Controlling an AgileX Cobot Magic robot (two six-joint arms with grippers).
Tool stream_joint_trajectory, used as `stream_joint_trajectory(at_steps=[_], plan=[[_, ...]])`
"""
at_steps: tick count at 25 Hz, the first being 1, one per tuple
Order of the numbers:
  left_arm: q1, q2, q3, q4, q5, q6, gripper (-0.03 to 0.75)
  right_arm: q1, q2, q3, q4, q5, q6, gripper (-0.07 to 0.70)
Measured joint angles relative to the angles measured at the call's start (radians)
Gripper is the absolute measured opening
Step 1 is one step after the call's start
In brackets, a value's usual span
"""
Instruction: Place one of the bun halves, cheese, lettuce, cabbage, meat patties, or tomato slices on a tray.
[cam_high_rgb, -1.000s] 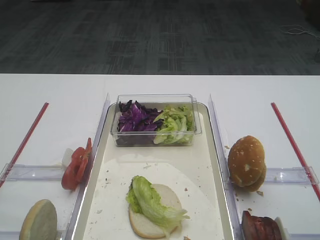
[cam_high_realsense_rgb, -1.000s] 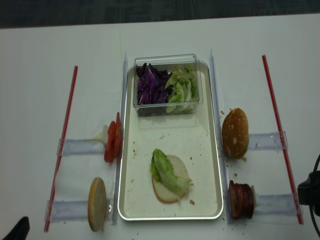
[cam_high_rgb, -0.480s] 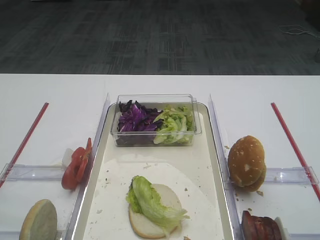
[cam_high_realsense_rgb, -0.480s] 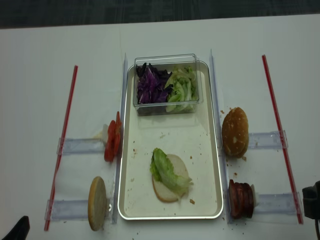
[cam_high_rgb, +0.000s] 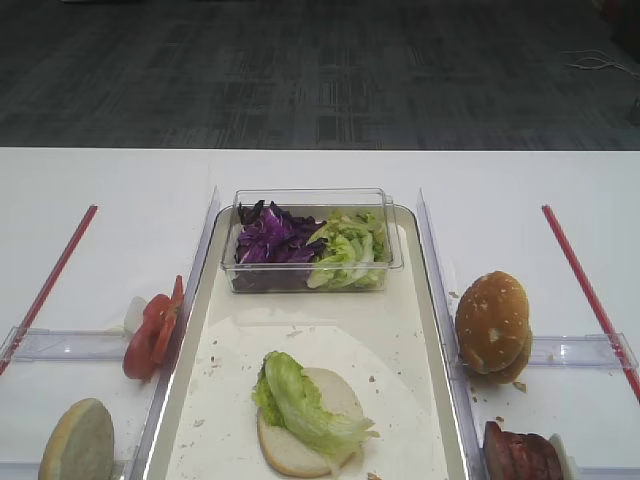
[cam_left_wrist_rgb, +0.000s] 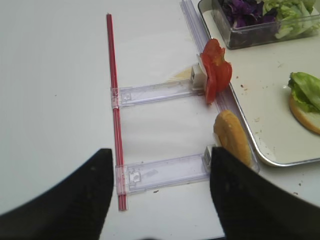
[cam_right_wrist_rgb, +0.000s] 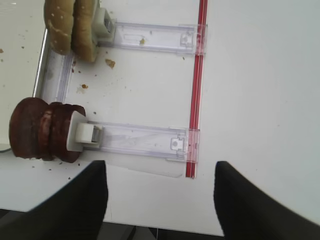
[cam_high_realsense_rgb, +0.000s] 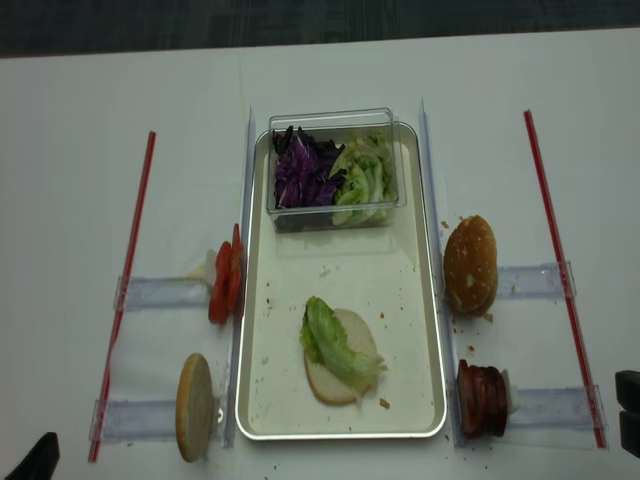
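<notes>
On the cream tray (cam_high_rgb: 432, 300) lies a pale bun half (cam_high_rgb: 290, 450) with a green lettuce (cam_high_rgb: 300, 400) leaf draped over it. Tomato slices (cam_left_wrist_rgb: 216, 70) and another bun half (cam_left_wrist_rgb: 231, 142) stand on edge in holders left of the tray. A sesame bun (cam_right_wrist_rgb: 70, 22) and meat patties (cam_right_wrist_rgb: 42, 130) stand in holders on its right. Purple cabbage (cam_high_rgb: 268, 238) fills the left of a clear tub. My left gripper (cam_left_wrist_rgb: 161, 152) hovers open over the table's front left. My right gripper (cam_right_wrist_rgb: 160, 167) hovers open over the front right, holding nothing.
The clear tub (cam_high_rgb: 310, 275) sits at the tray's far end, with more lettuce in its right half. Red strips (cam_high_realsense_rgb: 130, 270) (cam_high_realsense_rgb: 555, 250) run front to back along both sides. Clear plastic holder rails (cam_right_wrist_rgb: 145, 137) lie across the table. The table's front edge is just below both grippers.
In the overhead view my right gripper has drawn back toward the right front corner, so less of it shows. The food and the left gripper have not moved.
</notes>
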Motion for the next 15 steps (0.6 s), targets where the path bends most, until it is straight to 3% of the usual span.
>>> stream_joint_trajectory(at_steps=[15], plan=[[0.0,0.0,0.0,0.0,0.0,0.0,0.429,0.0,-0.205,0.0,0.0,0.011,0.0,0.468]])
